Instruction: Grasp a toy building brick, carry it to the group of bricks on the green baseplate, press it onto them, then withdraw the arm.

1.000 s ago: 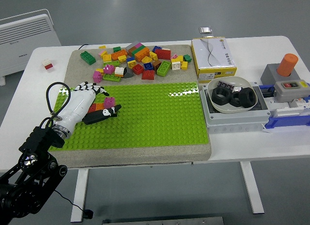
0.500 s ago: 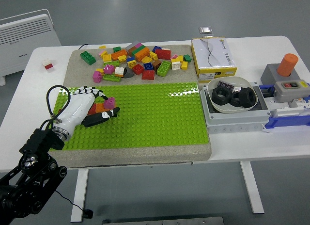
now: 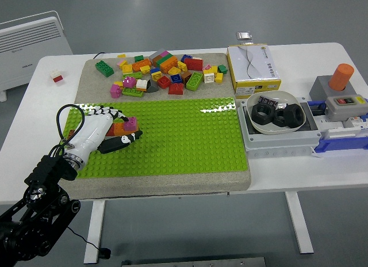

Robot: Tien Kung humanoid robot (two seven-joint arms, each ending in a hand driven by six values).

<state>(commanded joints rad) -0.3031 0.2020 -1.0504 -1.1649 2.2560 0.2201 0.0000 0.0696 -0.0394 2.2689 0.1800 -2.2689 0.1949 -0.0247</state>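
Note:
A small group of bricks (image 3: pixel 126 126), pink, orange and red, sits on the left part of the green baseplate (image 3: pixel 184 134). My left hand (image 3: pixel 118 126), white with black-and-white fingers, lies on the plate just left of the group. Its fingers (image 3: pixel 106 111) reach along the group's far side and its thumb (image 3: pixel 123 140) lies along the near side. The fingers look relaxed and open, not clamped on a brick. A pile of loose bricks (image 3: pixel 164 71) lies on the grey mat behind the plate. The right arm is out of view.
A yellow and white box (image 3: pixel 253 63) stands at the back right. A grey tray with a bowl of black nuts (image 3: pixel 275 114) is to the right of the mat. A small red and white brick (image 3: pixel 56 76) lies on the table at the far left.
My left hand has slid back down across the plate. The brick group has stayed in place and now shows more fully beyond the fingertips.

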